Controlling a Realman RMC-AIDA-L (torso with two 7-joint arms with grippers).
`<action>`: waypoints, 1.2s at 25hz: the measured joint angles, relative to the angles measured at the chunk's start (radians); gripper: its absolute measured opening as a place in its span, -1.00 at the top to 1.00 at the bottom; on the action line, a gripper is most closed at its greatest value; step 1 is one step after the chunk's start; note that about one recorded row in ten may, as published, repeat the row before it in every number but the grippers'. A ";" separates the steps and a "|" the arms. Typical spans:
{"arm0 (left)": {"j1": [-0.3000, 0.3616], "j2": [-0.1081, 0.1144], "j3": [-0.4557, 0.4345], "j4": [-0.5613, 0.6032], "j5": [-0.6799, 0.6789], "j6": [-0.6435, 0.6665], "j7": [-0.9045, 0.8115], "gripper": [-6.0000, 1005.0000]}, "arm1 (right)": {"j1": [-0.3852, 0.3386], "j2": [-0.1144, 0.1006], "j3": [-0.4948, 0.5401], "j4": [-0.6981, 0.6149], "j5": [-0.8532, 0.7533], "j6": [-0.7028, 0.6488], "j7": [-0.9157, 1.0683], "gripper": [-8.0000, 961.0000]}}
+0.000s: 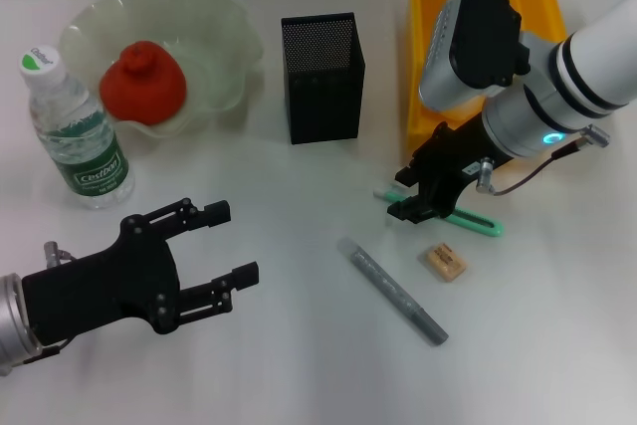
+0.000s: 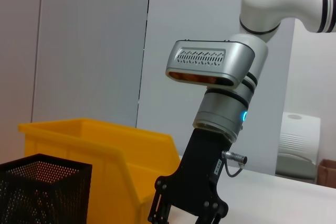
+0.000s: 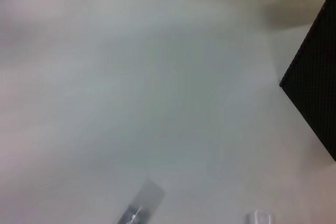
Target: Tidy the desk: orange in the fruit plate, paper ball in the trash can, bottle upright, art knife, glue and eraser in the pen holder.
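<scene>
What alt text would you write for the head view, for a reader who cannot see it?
The right claw hangs over a thin green art knife on the white desk, near a grey glue stick and tan eraser.

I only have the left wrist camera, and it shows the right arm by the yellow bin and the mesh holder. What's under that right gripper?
Observer: The right gripper is low over one end of the green art knife, which lies flat on the desk. I cannot tell whether it grips it.
Operator: What else is loose there?
Observer: The eraser and the grey glue stick lie near the knife, on the robot's side of it.
Operator: And the orange?
Observer: The orange sits in the fruit plate, and the bottle stands upright next to the plate.
</scene>
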State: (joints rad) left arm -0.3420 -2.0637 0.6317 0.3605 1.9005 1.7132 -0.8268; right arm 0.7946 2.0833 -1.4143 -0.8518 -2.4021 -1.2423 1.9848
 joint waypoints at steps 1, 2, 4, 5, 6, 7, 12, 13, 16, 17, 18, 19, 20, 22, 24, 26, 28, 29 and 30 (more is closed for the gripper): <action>0.000 0.001 0.000 0.000 0.000 0.001 0.000 -0.51 | 0.006 -0.001 0.000 0.000 -0.001 -0.008 0.004 0.06; 0.000 0.001 0.000 0.000 0.000 0.001 0.000 -0.51 | 0.006 -0.001 0.000 0.000 -0.001 -0.008 0.004 0.06; 0.000 0.001 0.000 0.000 0.000 0.001 0.000 -0.51 | 0.011 -0.001 0.000 0.000 -0.008 -0.015 0.009 0.06; 0.000 0.001 0.000 0.000 0.000 0.002 0.000 -0.51 | 0.013 -0.001 0.000 -0.001 -0.019 -0.018 0.016 0.06; 0.000 0.001 0.000 0.000 0.000 0.003 0.000 -0.51 | 0.019 -0.002 0.000 -0.001 -0.045 -0.020 0.034 0.06; 0.000 0.001 0.000 0.000 0.000 0.003 0.000 -0.51 | 0.022 -0.002 0.000 -0.001 -0.056 -0.020 0.041 0.06; 0.000 0.001 0.000 0.000 0.000 0.004 0.000 -0.51 | 0.026 -0.002 0.000 0.000 -0.068 -0.020 0.052 0.06; 0.000 0.001 0.000 0.000 0.000 0.004 0.000 -0.51 | 0.031 -0.002 0.000 0.001 -0.069 -0.021 0.057 0.06; 0.000 0.001 0.000 0.000 0.000 0.005 0.000 -0.51 | 0.035 -0.002 0.000 0.004 -0.069 -0.030 0.059 0.06; 0.000 0.001 0.000 0.000 0.000 0.005 0.000 -0.51 | 0.035 -0.002 0.000 0.004 -0.069 -0.030 0.059 0.06; 0.000 0.001 0.000 0.000 0.000 0.006 0.000 -0.51 | 0.035 -0.002 0.000 0.005 -0.070 -0.033 0.059 0.06; 0.000 0.001 0.000 0.001 0.000 0.007 0.000 -0.51 | 0.035 -0.002 -0.001 0.005 -0.071 -0.035 0.059 0.06; 0.000 0.001 0.000 0.001 0.000 0.008 0.000 -0.51 | 0.035 -0.002 -0.001 0.005 -0.074 -0.036 0.059 0.06; 0.000 0.001 0.000 0.002 0.000 0.009 0.000 -0.51 | 0.035 -0.001 -0.001 0.006 -0.079 -0.036 0.061 0.06; 0.000 0.002 0.000 0.002 0.000 0.010 0.000 -0.51 | 0.035 -0.001 -0.001 0.006 -0.086 -0.036 0.067 0.07; 0.000 0.002 0.000 0.002 0.000 0.010 0.000 -0.51 | 0.036 -0.001 -0.002 0.007 -0.095 -0.036 0.072 0.07; 0.000 0.002 0.000 0.002 0.000 0.010 0.000 -0.51 | 0.037 -0.001 -0.002 0.007 -0.096 -0.036 0.072 0.08; 0.000 0.002 0.000 0.002 0.000 0.010 0.000 -0.51 | 0.037 -0.001 -0.002 0.007 -0.096 -0.038 0.072 0.09; 0.000 0.002 0.000 0.002 0.000 0.010 0.000 -0.51 | 0.037 -0.001 -0.002 0.007 -0.096 -0.039 0.072 0.09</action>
State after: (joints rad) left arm -0.3420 -2.0618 0.6321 0.3629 1.9006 1.7236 -0.8268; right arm 0.8315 2.0828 -1.4163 -0.8450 -2.4986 -1.2815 2.0572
